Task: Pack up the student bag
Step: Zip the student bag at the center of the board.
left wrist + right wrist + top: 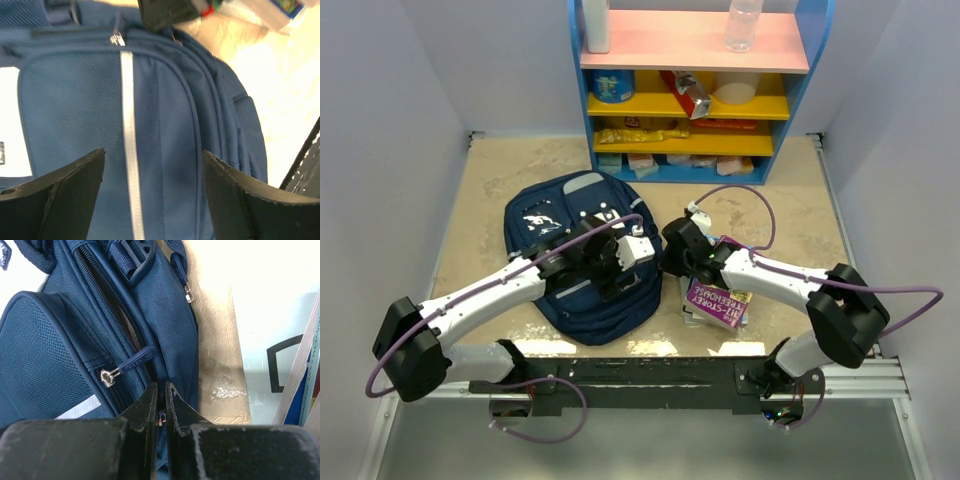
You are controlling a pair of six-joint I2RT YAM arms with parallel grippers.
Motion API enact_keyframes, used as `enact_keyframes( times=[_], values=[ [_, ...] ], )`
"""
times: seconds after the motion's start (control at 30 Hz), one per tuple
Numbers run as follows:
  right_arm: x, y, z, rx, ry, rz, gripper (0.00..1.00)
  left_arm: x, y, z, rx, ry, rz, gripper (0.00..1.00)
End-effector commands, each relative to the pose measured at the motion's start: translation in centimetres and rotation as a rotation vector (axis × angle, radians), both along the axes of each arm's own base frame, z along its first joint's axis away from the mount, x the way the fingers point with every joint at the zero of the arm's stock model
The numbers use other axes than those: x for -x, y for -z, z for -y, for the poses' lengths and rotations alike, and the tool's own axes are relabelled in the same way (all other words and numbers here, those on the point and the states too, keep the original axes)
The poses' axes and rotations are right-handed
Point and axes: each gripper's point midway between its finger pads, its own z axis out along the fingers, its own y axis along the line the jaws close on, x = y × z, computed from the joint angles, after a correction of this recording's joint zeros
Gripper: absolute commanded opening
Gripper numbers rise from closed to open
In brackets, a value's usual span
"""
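The student bag (pixel 560 235), a navy backpack with a white logo, lies flat on the table left of centre. My left gripper (pixel 620 278) hovers over its lower right part. In the left wrist view this gripper (pixel 154 162) is open, its fingers (pixel 75 195) straddling the front pocket's pale stripe (pixel 129 125) with only fabric below. My right gripper (pixel 668 262) is at the bag's right edge. In the right wrist view it (pixel 161 386) is shut against the side zippers, with a small zipper pull (pixel 160 418) pinched in the slit between the fingers.
A purple book (pixel 718 303) lies on the table under my right arm. A blue-and-yellow shelf (pixel 690 100) with boxes, a can and a bottle stands at the back. A second zipper pull (pixel 135 360) and a strap buckle (pixel 137 262) sit above my right fingers. White walls close both sides.
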Motion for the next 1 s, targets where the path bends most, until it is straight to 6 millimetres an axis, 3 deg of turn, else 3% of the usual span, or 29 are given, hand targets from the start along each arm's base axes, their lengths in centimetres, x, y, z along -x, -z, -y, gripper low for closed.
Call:
enact_keyframes(
  times=[0.0, 0.13, 0.33, 0.37, 0.4, 0.53, 0.63, 0.8, 0.83, 0.9, 0.93, 0.97],
  values=[
    [-0.9, -4.4, -1.9, -0.138, 0.014, 0.062, 0.00, 0.2, 1.1, 0.2, 0.040, -0.044, -0.022, 0.75],
    [-0.9, -4.3, -1.8, -0.148, 0.019, 0.051, 0.00, 1.4, 2.0, -0.3, 0.040, -0.016, -0.036, 0.64],
    [-1.2, -4.5, -2.5, -0.167, 0.006, 0.037, 0.00, 2.0, 1.1, -0.5, 0.094, 0.025, 0.031, 0.64],
    [-1.2, -4.8, -2.7, -0.175, 0.002, 0.038, 0.00, 1.7, 1.3, -0.6, 0.083, 0.016, 0.042, 0.68],
    [-1.2, -4.8, -2.8, -0.177, -0.002, 0.036, 0.00, 1.5, 1.2, -0.4, 0.074, 0.016, 0.034, 1.00],
    [-1.1, -4.7, -2.9, -0.178, -0.007, 0.032, 0.00, 1.7, 1.0, 0.0, 0.086, 0.038, 0.054, 1.00],
    [-1.2, -4.9, -2.9, -0.181, -0.007, 0.035, 0.00, 0.9, 2.4, -0.8, 0.024, 0.009, 0.087, 1.00],
    [-0.9, -5.4, -2.7, -0.192, -0.012, 0.051, 0.00, -0.6, 2.0, -1.0, 0.004, -0.019, 0.161, 1.00],
    [-0.9, -5.4, -2.6, -0.194, -0.009, 0.052, 0.00, -0.7, 2.0, -1.0, 0.004, -0.017, 0.164, 0.97],
    [-0.6, -5.4, -2.6, -0.196, -0.016, 0.049, 0.00, -0.9, 2.1, -0.9, -0.001, -0.009, 0.178, 0.79],
    [-0.5, -5.5, -2.6, -0.200, -0.019, 0.047, 0.00, -1.0, 2.1, -0.9, -0.002, -0.005, 0.184, 0.55],
    [-0.5, -5.4, -2.6, -0.200, -0.020, 0.046, 0.00, -1.5, 1.9, -1.0, -0.006, -0.020, 0.204, 0.07]
  ],
)
